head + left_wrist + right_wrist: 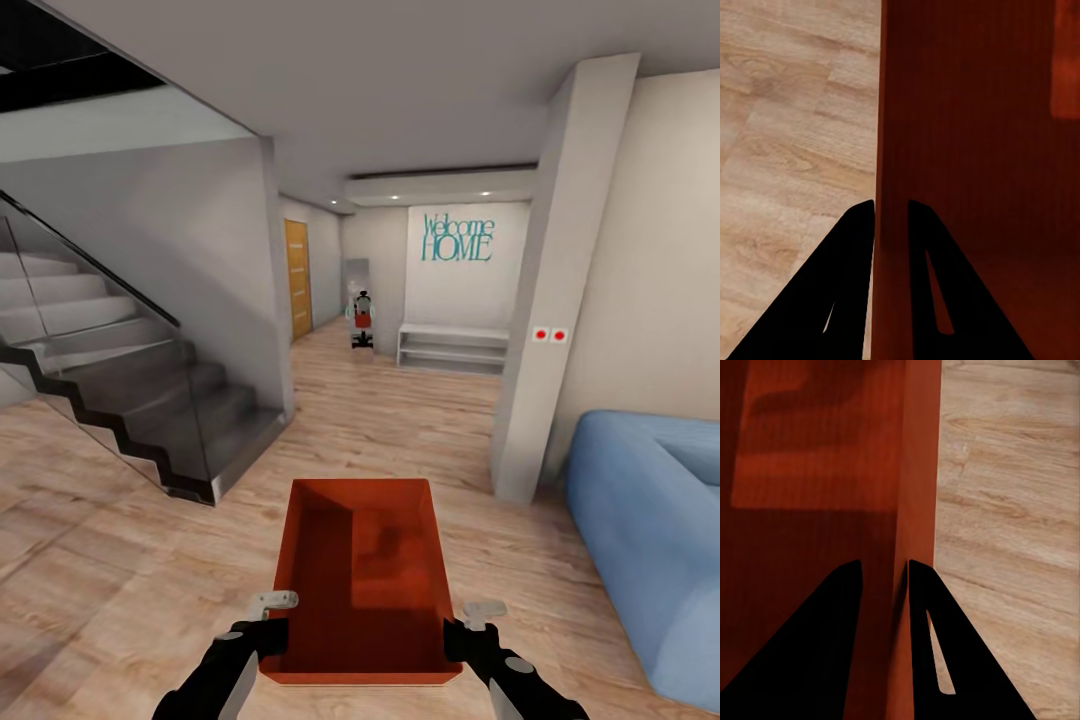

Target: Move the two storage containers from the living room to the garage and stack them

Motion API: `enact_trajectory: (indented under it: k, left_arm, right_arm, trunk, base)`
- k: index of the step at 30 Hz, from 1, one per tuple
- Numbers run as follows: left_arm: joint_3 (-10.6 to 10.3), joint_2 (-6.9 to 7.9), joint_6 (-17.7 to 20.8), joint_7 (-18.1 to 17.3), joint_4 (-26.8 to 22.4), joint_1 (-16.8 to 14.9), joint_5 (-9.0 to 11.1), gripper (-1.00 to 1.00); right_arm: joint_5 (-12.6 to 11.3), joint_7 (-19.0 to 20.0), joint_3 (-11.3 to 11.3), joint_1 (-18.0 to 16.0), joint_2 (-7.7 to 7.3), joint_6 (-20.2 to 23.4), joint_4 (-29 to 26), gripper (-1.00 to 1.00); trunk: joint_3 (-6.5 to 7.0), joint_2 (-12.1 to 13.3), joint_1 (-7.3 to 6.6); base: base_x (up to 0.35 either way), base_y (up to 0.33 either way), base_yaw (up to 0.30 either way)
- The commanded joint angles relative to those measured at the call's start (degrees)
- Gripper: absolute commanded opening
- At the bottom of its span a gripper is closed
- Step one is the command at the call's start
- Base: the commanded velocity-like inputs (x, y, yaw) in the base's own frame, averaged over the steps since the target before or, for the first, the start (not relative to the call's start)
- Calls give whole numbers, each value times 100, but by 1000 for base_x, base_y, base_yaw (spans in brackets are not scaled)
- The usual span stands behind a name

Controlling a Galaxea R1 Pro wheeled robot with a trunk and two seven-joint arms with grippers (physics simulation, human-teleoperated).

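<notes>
An orange-red open-top storage container point(362, 590) hangs in front of me above the light wood plank floor point(130, 560) of the living room. My left gripper point(268, 632) is shut on its left wall, one finger inside and one outside, as the left wrist view shows at the gripper point(891, 206) and the container wall point(967, 135). My right gripper point(462, 632) is shut on the right wall in the same way, seen at the gripper point(883, 566) and the container wall point(919, 472). The container is empty.
A dark staircase point(130, 400) with a glass rail rises at the left. A white pillar point(550, 300) stands right of centre, a blue sofa point(650, 530) at the right. Ahead a hallway leads to a wooden door point(297, 278), a white bench point(452, 348) and a mirror showing me with the red container.
</notes>
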Motion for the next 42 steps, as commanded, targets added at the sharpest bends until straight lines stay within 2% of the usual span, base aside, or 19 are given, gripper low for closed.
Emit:
enact_trajectory:
  k: [1, 25, 42]
  left_arm:
    - [93, 180, 41, 59, -6, -3, -93, -100]
    - [93, 176, 41, 60, -6, -3, -93, -100]
    - [93, 176, 41, 63, -6, -3, -93, -100]
  right_arm:
    - [-42, 49, 148, 1, -42, -18, -6, -100]
    - [-32, 54, 148, 1, -42, -18, -6, -100]
    - [-32, 54, 148, 1, -42, -18, -6, -100]
  trunk:
    - [-1, -3, 5]
    - [-1, -3, 5]
    - [-1, -3, 5]
  base:
    - [326, 0, 0]
    - [326, -1, 0]
    - [326, -85, 0]
